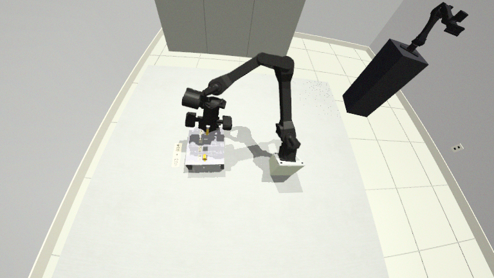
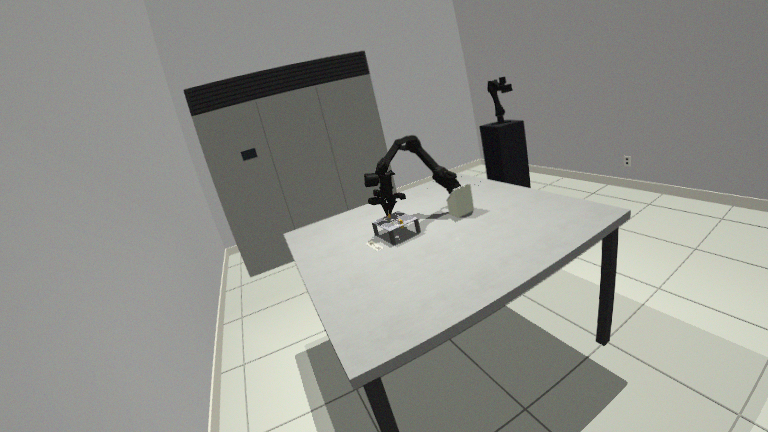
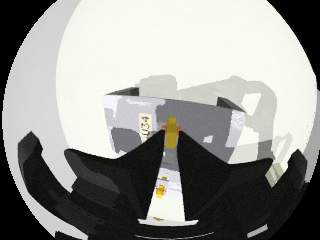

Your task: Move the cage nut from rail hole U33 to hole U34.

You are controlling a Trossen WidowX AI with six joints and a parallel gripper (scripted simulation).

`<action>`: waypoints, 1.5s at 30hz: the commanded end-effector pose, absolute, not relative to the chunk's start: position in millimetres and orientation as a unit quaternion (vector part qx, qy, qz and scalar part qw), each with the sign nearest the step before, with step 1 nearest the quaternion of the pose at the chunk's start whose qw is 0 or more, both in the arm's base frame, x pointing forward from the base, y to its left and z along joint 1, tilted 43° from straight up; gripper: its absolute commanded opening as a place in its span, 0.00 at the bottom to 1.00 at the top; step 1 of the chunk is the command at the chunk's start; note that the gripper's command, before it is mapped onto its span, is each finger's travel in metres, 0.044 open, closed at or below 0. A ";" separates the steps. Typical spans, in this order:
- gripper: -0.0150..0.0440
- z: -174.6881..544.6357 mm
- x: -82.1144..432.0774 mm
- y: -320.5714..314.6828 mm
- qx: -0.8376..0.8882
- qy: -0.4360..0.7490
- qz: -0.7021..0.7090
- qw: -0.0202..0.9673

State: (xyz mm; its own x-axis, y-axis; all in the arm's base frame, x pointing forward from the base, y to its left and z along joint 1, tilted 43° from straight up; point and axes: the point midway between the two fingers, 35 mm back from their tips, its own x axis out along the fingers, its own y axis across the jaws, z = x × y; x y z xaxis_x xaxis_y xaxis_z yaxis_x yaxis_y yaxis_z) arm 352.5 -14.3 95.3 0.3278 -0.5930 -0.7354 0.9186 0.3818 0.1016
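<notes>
From where I stand, the paper label [image 1: 176, 154] [image 2: 374, 244] lies on the table [image 1: 233, 224] [image 2: 453, 268], left of the small stand [image 1: 218, 161] [image 2: 394, 227] [image 3: 114, 112]. Over the far part of its plate, the tool [image 1: 207, 131] [image 2: 389, 215] [image 3: 171, 135] pinches the yellow nut [image 1: 207, 131] [image 3: 171, 131] beside the U34 tag [image 3: 145, 125]. I can't tell whether it's seated. Pressed down off-centre or tilted, it could jam with one wing folded; opening too early might leave it crooked. A careless sideways retreat could knock the other nut [image 1: 204, 157] [image 2: 400, 221] [image 3: 160, 191].

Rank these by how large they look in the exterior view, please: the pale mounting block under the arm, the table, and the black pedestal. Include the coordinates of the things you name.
1. Table [image 1: 226, 231] [image 2: 453, 268]
2. Black pedestal [image 1: 382, 82] [image 2: 506, 152]
3. Pale mounting block [image 1: 283, 167] [image 2: 461, 202]
</notes>
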 end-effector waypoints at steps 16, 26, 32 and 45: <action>0.31 95.6 354.3 -14.1 0.259 0.312 -0.502 0.764; 0.31 95.6 354.7 -14.1 0.257 0.313 -0.506 0.761; 0.31 95.6 355.0 -14.1 0.256 0.314 -0.509 0.759; 0.31 95.5 356.0 -13.9 0.253 0.317 -0.518 0.753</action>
State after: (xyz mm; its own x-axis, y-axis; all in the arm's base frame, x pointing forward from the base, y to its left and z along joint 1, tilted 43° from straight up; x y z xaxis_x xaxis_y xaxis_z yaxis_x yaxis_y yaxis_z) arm 355.2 -13.8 95.6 0.2683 -0.6157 -0.7409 0.9384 0.3411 0.0563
